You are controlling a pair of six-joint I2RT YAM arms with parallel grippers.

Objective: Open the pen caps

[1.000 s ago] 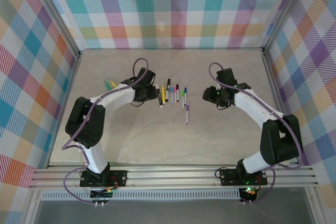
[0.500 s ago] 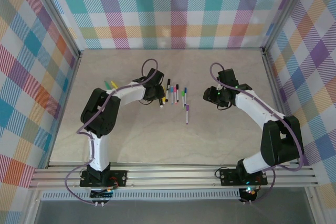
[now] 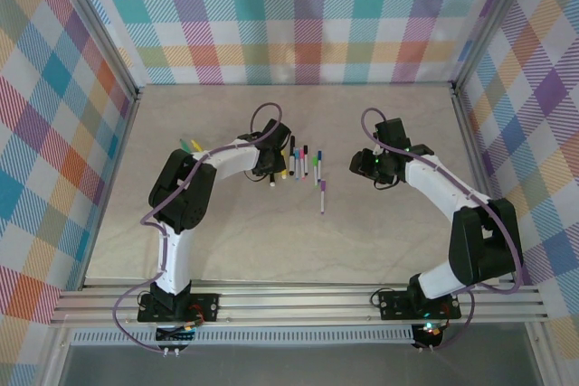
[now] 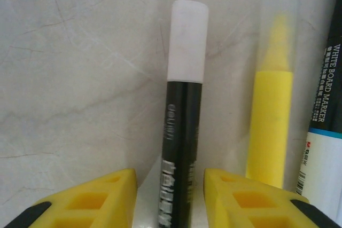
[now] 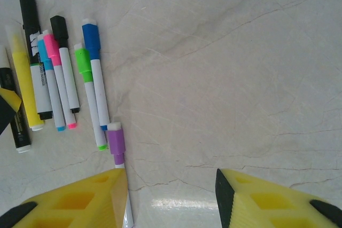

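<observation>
Light in the overhead view is bright, even and soft: the bench (image 3: 271, 241) reads pale, with only faint, short shadows hugging the arms (image 3: 226, 158), and the checked walls (image 3: 308, 15) stay crisp to the corners. The left wrist view is dimmer and greyer. There the black marker (image 4: 179, 148) sits so close that its lettering smears, and the yellow highlighter (image 4: 270, 121) looks hazy. In the right wrist view a white glare patch lies on the bench low in the frame — between the jaws of the right pincer (image 5: 171, 177), whose yellow fingers (image 5: 69, 201) are soft-edged.
</observation>
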